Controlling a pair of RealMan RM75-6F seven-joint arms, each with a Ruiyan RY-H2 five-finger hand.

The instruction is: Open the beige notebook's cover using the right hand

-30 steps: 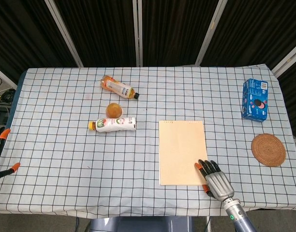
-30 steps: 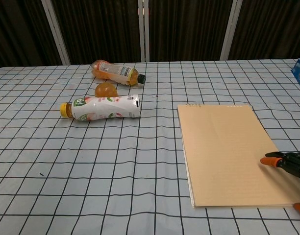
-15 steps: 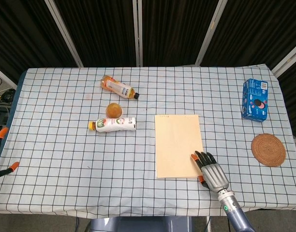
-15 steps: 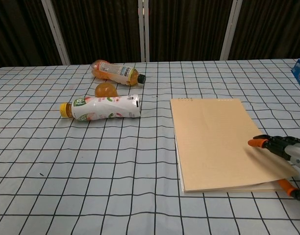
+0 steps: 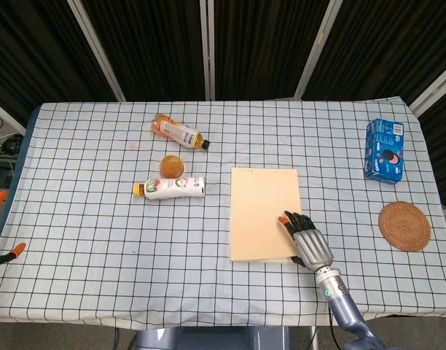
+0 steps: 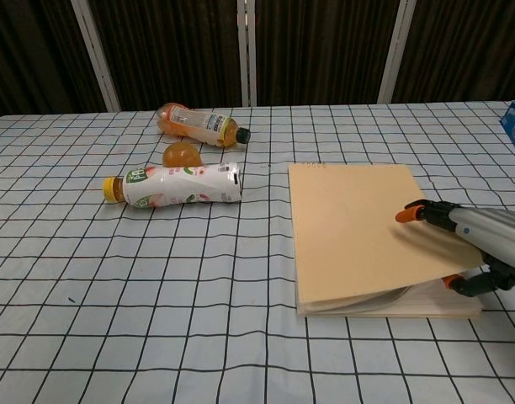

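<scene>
— One corner of the beige notebook's cover is lifting off the pages at the desk's near right; are we holding it?

— We are pinching it in the right hand, thumb underneath, fingers on top.

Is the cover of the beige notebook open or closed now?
Partly open. The cover is lifted along its right edge, pages visible beneath, the right hand gripping that edge.

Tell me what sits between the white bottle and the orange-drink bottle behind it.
A small orange ball lies between the white bottle and the orange-drink bottle, close behind the white one, in both views.
</scene>
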